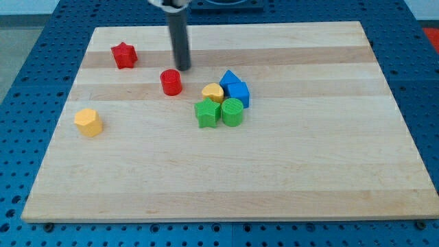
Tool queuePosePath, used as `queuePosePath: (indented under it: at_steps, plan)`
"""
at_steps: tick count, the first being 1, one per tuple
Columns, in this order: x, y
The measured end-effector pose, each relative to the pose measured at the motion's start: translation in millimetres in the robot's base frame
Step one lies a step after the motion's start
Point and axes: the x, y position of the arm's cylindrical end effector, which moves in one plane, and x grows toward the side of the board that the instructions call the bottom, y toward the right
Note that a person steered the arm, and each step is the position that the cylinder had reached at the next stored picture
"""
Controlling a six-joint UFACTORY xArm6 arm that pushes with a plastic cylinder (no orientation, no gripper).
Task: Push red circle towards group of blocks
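Swinging my tip point(184, 68) left behind the red circle point(171, 82), we push rightward toward the yellow heart point(212, 92); no fingers here.

We are seeing the red circle point(171, 82), a short upright cylinder, sitting near the view's left of the group: yellow heart point(212, 92), two blue blocks point(235, 89), green star point(206, 113), green cylinder point(232, 112).
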Motion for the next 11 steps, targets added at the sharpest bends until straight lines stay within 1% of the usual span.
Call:
queuePosePath:
  at_steps: [1, 2, 3, 4, 5, 6, 7, 8, 9, 11]
  plan:
    - [16, -72]
    - [45, -129]
    - [69, -120]
    - [70, -82]
    - [60, -56]
    - [60, -39]
    - [59, -41]
    - [49, -49]
    - [35, -41]
    - [30, 15]
